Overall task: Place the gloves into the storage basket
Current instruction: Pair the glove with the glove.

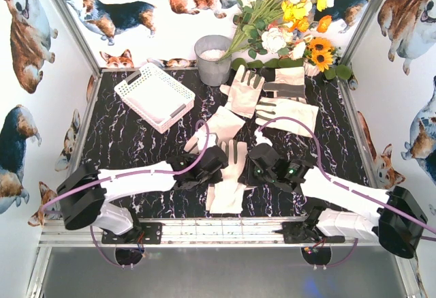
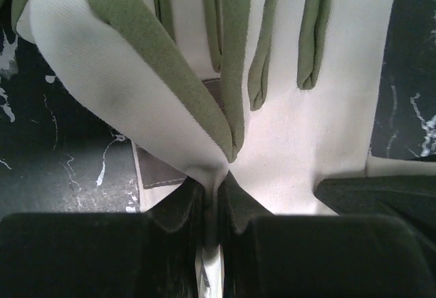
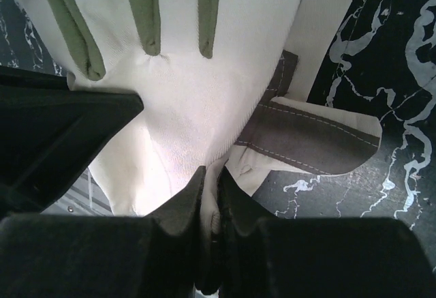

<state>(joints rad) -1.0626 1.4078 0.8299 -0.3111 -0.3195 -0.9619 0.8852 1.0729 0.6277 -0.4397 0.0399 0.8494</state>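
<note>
Several cream-white gloves with grey-green patches lie on the black marbled table. The nearest glove (image 1: 229, 183) lies at the front centre, between both grippers. My left gripper (image 1: 216, 165) is shut on a fold of its left edge, seen in the left wrist view (image 2: 306, 134). My right gripper (image 1: 251, 168) is shut on its right edge, seen in the right wrist view (image 3: 204, 93). Other gloves lie behind: one (image 1: 218, 126) just past the grippers, one (image 1: 244, 90) near the bucket, two (image 1: 286, 115) at the back right. The white lattice storage basket (image 1: 155, 95) stands empty at the back left.
A grey metal bucket (image 1: 213, 59) stands at the back centre, with a bunch of flowers (image 1: 286, 11) leaning to its right. Corgi-print walls close in the left, right and back. A metal rail (image 1: 225, 230) runs along the near edge.
</note>
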